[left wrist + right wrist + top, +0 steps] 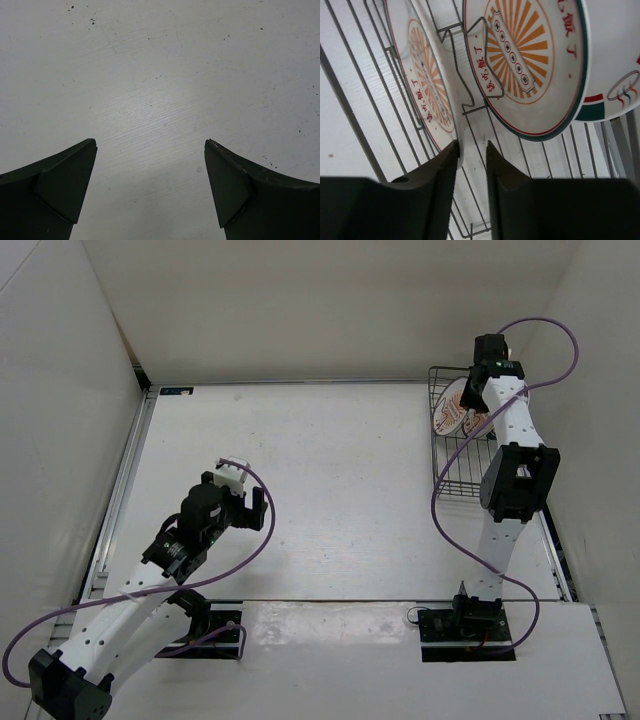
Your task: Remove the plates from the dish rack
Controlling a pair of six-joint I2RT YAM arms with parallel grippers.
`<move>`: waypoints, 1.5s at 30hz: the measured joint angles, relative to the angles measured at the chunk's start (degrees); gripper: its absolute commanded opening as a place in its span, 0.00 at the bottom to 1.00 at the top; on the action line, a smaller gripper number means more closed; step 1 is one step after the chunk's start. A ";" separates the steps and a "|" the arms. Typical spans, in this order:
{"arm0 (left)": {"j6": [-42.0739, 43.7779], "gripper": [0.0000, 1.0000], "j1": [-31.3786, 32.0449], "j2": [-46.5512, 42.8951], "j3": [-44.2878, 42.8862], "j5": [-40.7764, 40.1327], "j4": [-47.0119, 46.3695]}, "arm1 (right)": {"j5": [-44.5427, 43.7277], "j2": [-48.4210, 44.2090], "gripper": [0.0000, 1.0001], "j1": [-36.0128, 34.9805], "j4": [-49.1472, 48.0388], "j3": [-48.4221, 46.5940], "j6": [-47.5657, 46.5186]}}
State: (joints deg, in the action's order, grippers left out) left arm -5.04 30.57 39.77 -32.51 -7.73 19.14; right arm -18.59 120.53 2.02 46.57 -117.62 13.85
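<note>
Right wrist view: the right gripper (470,150) stands narrowly parted around a plate (427,85) rim in the dish rack (455,465); grip unconfirmed. It should clamp squarely, then lift straight past the prongs (485,65).

Soft, even light from above fills the overhead view. The matte white tabletop (340,490) is bright but not blown out, and shadows under the arms are faint. In the left wrist view a pale sheen lies across the centre of the tabletop, dimming toward 6 o'clock. In the right wrist view the black fingers (420,200) of the right gripper (472,145) at 6 o'clock are underexposed and featureless. The glossy white plate with an orange sunburst centre (530,65) at 1 o'clock is sharp and glare-free.
</note>
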 measured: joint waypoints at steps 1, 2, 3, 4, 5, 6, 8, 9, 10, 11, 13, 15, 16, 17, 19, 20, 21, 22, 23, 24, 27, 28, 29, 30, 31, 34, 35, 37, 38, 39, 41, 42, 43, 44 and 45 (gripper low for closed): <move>0.09 1.00 0.00 0.04 0.00 0.02 0.11 | 0.52 0.02 0.28 0.02 -0.04 0.09 -0.37; 0.13 1.00 0.00 0.04 0.00 0.00 0.15 | 0.98 0.07 0.23 0.13 -0.11 0.09 -0.83; 0.17 1.00 0.00 0.04 0.00 0.00 0.13 | 1.44 0.17 0.23 0.11 -0.20 0.11 -1.33; 0.31 1.00 0.00 0.04 0.00 -0.04 0.13 | 1.90 0.24 0.23 0.02 -0.31 0.11 -1.81; 0.37 1.00 0.00 0.04 0.00 -0.11 0.13 | 2.23 0.31 0.21 0.00 -0.42 0.13 -2.32; 0.55 1.00 0.00 0.09 0.00 -0.22 0.15 | 2.58 0.39 0.17 0.00 -0.55 0.26 -2.89; 0.72 1.00 0.00 0.17 0.00 -0.39 0.13 | 3.34 0.57 0.12 0.07 -0.79 0.42 -3.91; 0.79 1.00 0.00 0.24 0.00 -0.44 0.15 | 3.69 0.72 0.06 0.07 -1.11 0.42 -4.28; 0.87 1.00 0.00 0.28 -0.02 -0.44 0.15 | 3.69 0.72 0.01 0.07 -1.22 0.42 -4.61; 0.98 1.00 0.00 0.33 -0.02 -0.46 0.20 | 3.82 0.72 0.00 0.09 -1.42 0.42 -4.81; 1.16 1.00 0.00 0.39 -0.02 -0.52 0.24 | 3.78 0.68 0.00 0.09 -1.99 0.42 -5.07; 1.25 1.00 0.00 0.48 -0.02 -0.68 0.33 | 3.78 0.68 0.00 0.11 -2.12 0.42 -5.55; 1.40 1.00 0.00 0.52 -0.04 -0.74 0.35 | 3.85 0.66 0.00 0.11 -2.14 0.42 -5.84; 1.44 1.00 0.00 0.61 -0.11 -0.79 0.46 | 4.00 0.55 0.00 0.11 -2.16 0.42 -6.21; 1.62 1.00 0.00 0.68 -0.13 -0.83 0.55 | 4.22 0.28 0.00 0.09 -2.47 0.39 -6.82; 1.64 1.00 0.00 0.72 -0.13 -0.83 0.59 | 4.13 0.13 0.00 -0.07 -2.56 0.33 -7.08; 1.64 1.00 0.00 0.83 -0.17 -0.83 0.61 | 4.02 -0.02 0.00 -0.17 -2.54 0.28 -7.26; 1.66 1.00 0.00 0.96 -0.22 -0.81 0.61 | 3.76 -0.22 0.00 -0.24 -2.23 -0.02 -7.34; 1.66 1.00 0.00 1.07 -0.24 -0.83 0.61 | 3.48 -0.37 0.00 -0.28 -1.66 -0.61 -7.34; 1.68 1.00 0.00 1.09 -0.24 -0.81 0.70 | 3.30 -0.81 0.00 -0.31 -1.16 -1.14 -7.02; 1.81 1.00 0.00 1.11 -0.24 -0.81 0.76 | 2.23 -3.98 0.00 -0.66 -0.11 -1.20 -5.09; 1.84 1.00 0.00 1.11 -0.24 -0.81 0.79 | 1.68 -5.92 0.00 -1.09 -0.39 -0.22 -4.31; 1.90 1.00 0.00 1.11 -0.24 -0.83 0.83 | 0.39 -9.18 0.00 -1.62 -2.10 2.73 -3.37; 2.01 1.00 0.00 1.11 -0.24 -0.83 0.85 | -0.66 -13.27 0.00 -2.45 -3.89 6.60 -2.51; 2.05 1.00 0.00 1.11 -0.24 -0.83 0.94 | -1.79 -18.12 0.00 -3.74 -5.62 11.67 -1.22; 2.08 1.00 0.00 1.20 -0.24 -0.85 1.01 | -1.14 -31.56 0.00 -8.11 -8.68 22.69 2.10; 2.08 1.00 0.00 1.29 -0.24 -0.87 1.01 | 0.44 -35.63 0.00 -9.84 -9.75 25.68 3.06; 2.10 1.00 0.00 1.38 -0.24 -0.90 1.01 | 3.96 -42.45 0.00 -12.22 -12.33 31.61 5.16; 2.08 1.00 0.00 1.44 -0.24 -0.92 1.01 | 5.88 -44.92 0.00 -12.79 -13.81 34.56 5.99; 2.08 1.00 0.00 1.46 -0.24 -0.90 1.01 | 8.04 -47.04 0.00 -13.20 -15.04 37.88 7.13; 2.08 1.00 0.00 1.66 -0.24 -0.90 1.01 | 12.39 -49.24 0.00 -14.12 -16.41 43.74 9.14; 2.08 1.00 0.00 1.81 -0.24 -0.90 1.01 | 14.67 -49.13 0.00 -14.64 -16.63 46.14 10.23; 2.08 1.00 0.00 2.03 -0.24 -0.90 1.01 | 16.76 -48.59 0.00 -15.26 -16.79 48.19 11.28; 2.08 1.00 0.00 2.29 -0.24 -0.90 1.01 | 18.93 -47.52 0.00 -16.06 -16.74 50.12 12.31; 2.08 1.00 0.00 2.58 -0.24 -0.90 1.05 | 21.07 -46.07 0.00 -17.03 -16.63 51.43 13.35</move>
State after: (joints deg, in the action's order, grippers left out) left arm -2.96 30.57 42.35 -32.75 -8.62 20.18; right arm 2.48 74.46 -15.00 29.93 -66.19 27.20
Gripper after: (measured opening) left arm 0.993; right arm 0.011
